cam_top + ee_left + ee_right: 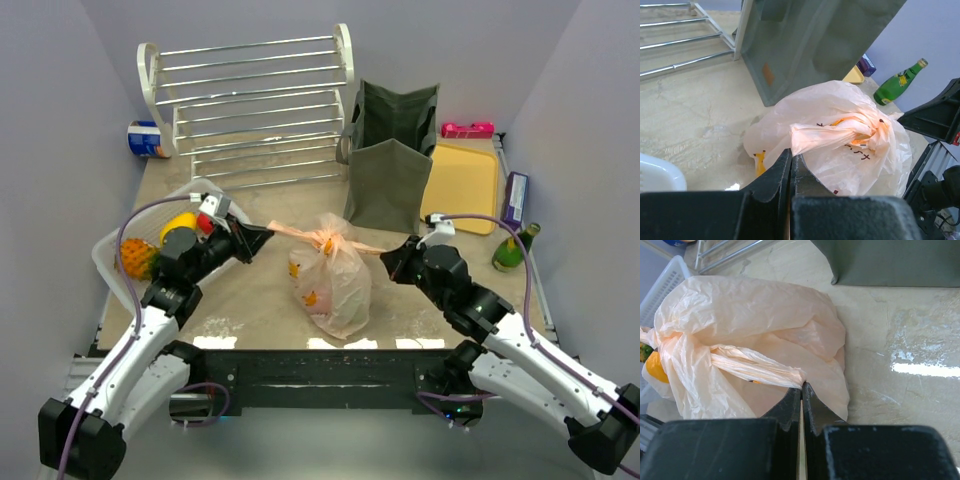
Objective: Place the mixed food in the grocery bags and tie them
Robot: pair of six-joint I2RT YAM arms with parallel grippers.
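The peach plastic bag (330,282) stands at the centre of the worktop (250,292). It is filled, and its handles are crossed in a knot (325,238) at the top. The left tool (266,236) is clenched on one handle strand and the right tool (388,258) on the other; both strands run taut. Judgement: the knot is at the tightening stage.

The green tote (388,178), upper centre-right, stands untied; its contents cannot be seen. Fruits (140,258) lie in the white basket (102,258) at left. A green bottle (512,250) stands at right. Loading and tying the tote are left.
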